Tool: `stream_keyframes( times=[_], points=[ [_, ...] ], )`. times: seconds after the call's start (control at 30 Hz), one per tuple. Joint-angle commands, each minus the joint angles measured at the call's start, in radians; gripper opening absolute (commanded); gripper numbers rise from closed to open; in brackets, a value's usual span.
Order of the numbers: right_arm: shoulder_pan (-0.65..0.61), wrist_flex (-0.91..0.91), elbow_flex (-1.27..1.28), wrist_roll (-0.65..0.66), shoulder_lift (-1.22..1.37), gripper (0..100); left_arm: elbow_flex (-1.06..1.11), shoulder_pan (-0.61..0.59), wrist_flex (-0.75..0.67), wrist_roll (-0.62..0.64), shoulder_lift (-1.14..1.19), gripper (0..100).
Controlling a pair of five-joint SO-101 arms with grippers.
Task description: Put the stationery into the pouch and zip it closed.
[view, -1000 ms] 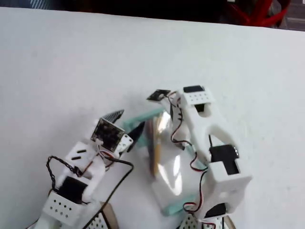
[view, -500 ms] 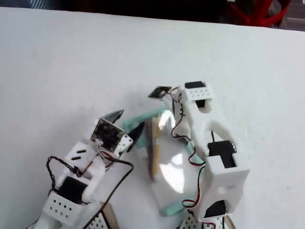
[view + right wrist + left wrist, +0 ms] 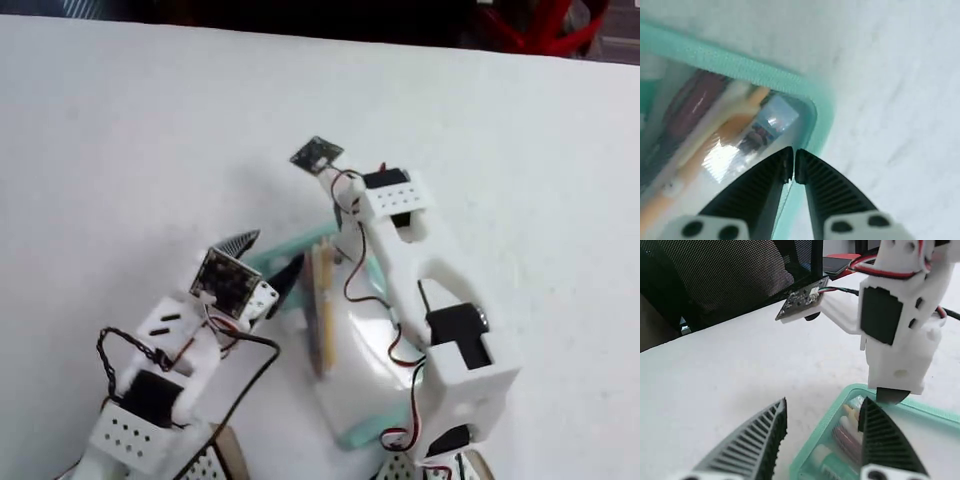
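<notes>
The clear pouch (image 3: 352, 345) with a teal zip edge lies between the two arms. Stationery is inside it, with a yellow pencil (image 3: 323, 310) plain to see. My right gripper (image 3: 339, 248) is shut at the pouch's far corner. In the right wrist view its tips (image 3: 792, 164) meet over the teal edge (image 3: 740, 70), pinching the edge and clear film. My left gripper (image 3: 820, 440) is open and straddles the pouch's near corner (image 3: 832, 450) without squeezing it. The same left gripper (image 3: 265, 258) sits at the pouch's left end in the high view.
The white table (image 3: 150, 130) stretches wide beyond the pouch. The right arm's wrist body (image 3: 900, 325) hangs just above the pouch, close to my left gripper. A black mesh chair (image 3: 725, 275) and red frame (image 3: 540, 25) stand past the table's far edge.
The right arm has stretched farther out along the pouch's top edge and its wrist has turned. The pouch's film has shifted slightly. The left arm has stayed still.
</notes>
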Motion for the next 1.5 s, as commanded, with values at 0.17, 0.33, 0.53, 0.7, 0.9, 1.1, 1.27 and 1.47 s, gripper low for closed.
stream_keyframes(
  times=[0.17, 0.33, 0.53, 0.7, 0.9, 1.1, 1.27, 1.47],
  points=[
    [0.028, 0.335, -0.051, 0.127, -0.163, 1.8, -0.044, -0.007, -0.031, 0.003, -0.021, 23],
    [0.030, 0.621, 0.110, 0.684, -0.377, 1.8, -0.044, -0.007, -0.031, 0.003, -0.021, 23],
    [0.025, 0.506, 0.474, 0.801, -0.705, 1.8, -0.092, -0.110, -0.021, 0.012, -0.022, 23],
    [-0.007, 0.463, 0.677, 0.858, -0.848, 1.8, -0.198, -0.266, 0.068, 0.094, -0.022, 23],
    [-0.039, 0.515, 0.736, 1.007, -0.814, 1.8, -0.218, -0.381, 0.074, 0.196, -0.022, 23],
    [-0.165, 0.550, 0.750, 1.108, -0.754, 1.8, -0.230, -0.472, 0.061, 0.288, -0.022, 23],
    [-0.325, 0.541, 0.753, 1.108, -0.662, 1.8, -0.230, -0.472, 0.061, 0.293, -0.022, 23],
    [-0.400, 0.467, 0.776, 1.100, -0.447, 1.8, -0.230, -0.472, 0.061, 0.290, -0.022, 23]
  ],
)
